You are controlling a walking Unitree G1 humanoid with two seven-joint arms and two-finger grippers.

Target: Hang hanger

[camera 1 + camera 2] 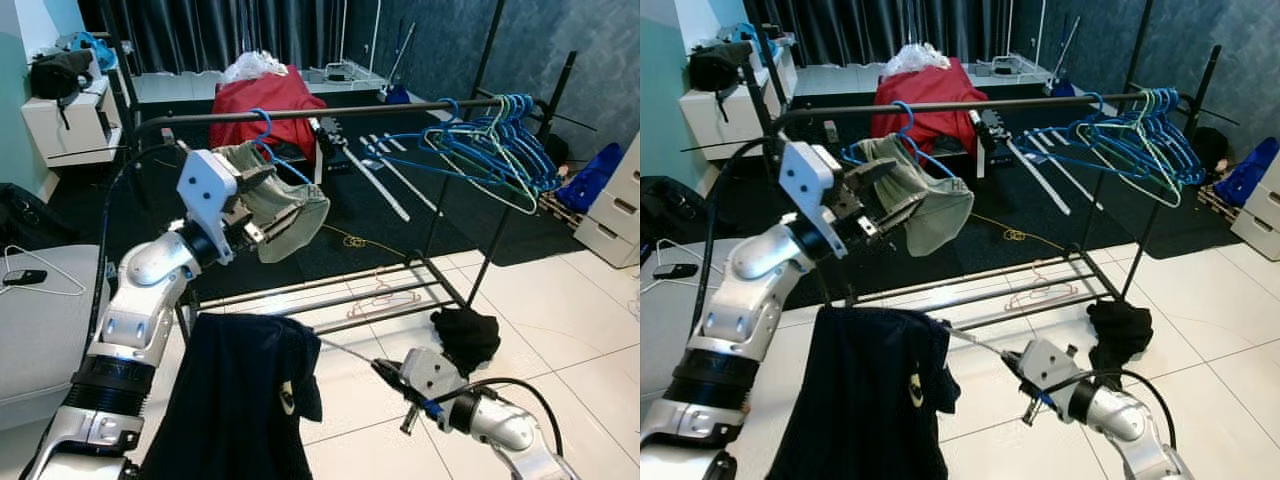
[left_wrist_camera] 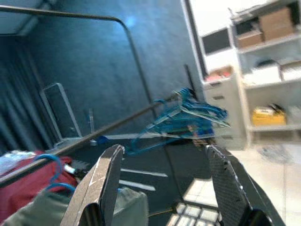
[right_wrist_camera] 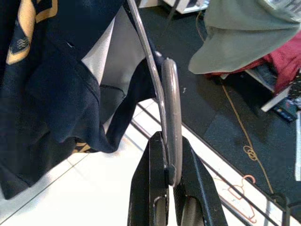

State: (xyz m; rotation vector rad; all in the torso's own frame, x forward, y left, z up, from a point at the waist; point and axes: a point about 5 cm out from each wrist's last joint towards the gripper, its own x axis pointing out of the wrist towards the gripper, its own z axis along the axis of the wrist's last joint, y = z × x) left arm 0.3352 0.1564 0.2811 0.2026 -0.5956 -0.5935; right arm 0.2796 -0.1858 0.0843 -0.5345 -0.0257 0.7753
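Observation:
A dark rail [image 1: 380,108] crosses the rack at chest height. On it hangs a blue hanger [image 1: 262,125] carrying a grey-green garment [image 1: 295,205]. My left gripper [image 1: 262,208] is raised beside that garment, open, with nothing between its fingers [image 2: 101,188]. Low at the right, my right gripper [image 1: 385,372] is shut on the grey hook of a hanger [image 3: 171,94] that bears a navy shirt [image 1: 240,400], well below the rail. A bunch of blue hangers [image 1: 490,140] fills the rail's right end.
The rack's lower bars [image 1: 330,290] run along the floor, with a pink hanger [image 1: 385,295] among them and a black cloth [image 1: 468,335] beside them. A red heap [image 1: 265,100] lies behind the rack. White drawers [image 1: 620,205] stand at the right, a grey cushion [image 1: 35,320] at the left.

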